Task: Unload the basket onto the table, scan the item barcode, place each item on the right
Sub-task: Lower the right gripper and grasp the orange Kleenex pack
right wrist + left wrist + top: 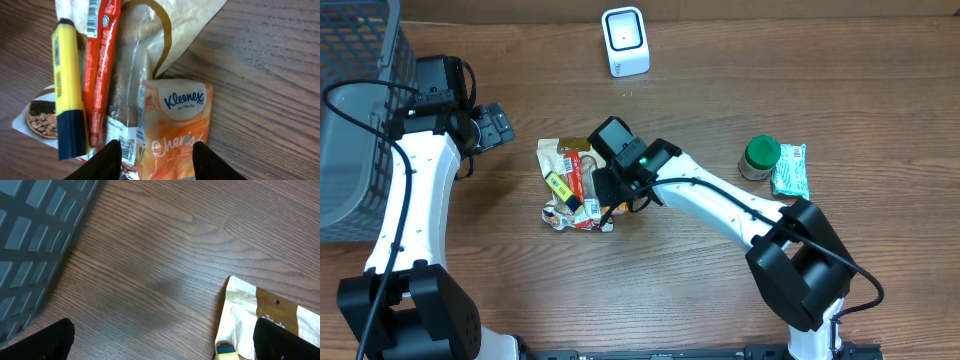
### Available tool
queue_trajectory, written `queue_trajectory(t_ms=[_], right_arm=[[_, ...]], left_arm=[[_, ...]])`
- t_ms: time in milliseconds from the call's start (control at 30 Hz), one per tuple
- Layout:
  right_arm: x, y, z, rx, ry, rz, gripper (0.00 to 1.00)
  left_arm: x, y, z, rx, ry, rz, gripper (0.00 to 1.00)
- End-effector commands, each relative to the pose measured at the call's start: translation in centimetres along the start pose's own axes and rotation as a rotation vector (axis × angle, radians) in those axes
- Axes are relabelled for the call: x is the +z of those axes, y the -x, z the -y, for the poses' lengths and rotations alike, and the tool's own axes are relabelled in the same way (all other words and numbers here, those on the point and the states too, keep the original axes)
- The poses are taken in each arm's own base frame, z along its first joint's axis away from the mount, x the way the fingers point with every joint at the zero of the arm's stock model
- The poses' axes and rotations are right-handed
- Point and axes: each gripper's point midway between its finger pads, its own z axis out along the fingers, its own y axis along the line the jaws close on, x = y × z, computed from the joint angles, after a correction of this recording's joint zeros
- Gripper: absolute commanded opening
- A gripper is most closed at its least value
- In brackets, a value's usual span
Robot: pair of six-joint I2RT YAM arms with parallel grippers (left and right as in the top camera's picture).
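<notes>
Right gripper (157,144) closest, half-open, straddling Kleenex pack (172,120) directly below, doesn't look pinched; pack's long axis across closing line. Left gripper (162,325) wide open, well apart.

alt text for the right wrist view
The right gripper straddles the near end of an orange Kleenex pack on a wooden table, jaws apart. Beside it lie a red packet and a yellow highlighter.

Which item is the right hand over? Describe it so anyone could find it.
At the middle of the table lies a pile of small packets, with the right hand above it. Below, between its fingers, lies the tissue pack: orange, marked Kleenex, unlike the yellow highlighter and red wrapper nearby.
</notes>
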Motion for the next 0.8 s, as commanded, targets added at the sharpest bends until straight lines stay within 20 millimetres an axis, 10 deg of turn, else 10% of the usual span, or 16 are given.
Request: queue_trajectory(t_ms=[0,767], right_arm=[[0.4,-0.1,-0.2,-0.014,-0.017,0.013,0.47],[2.1,-1.1,0.8,-0.023,-0.047,0.036,0.36]], left_arm=[[-0.9,0.7,0.2,0.015,-0.015,0.029,1.0],[-0.9,0.7,0.2,0.015,-0.015,0.029,1.0]])
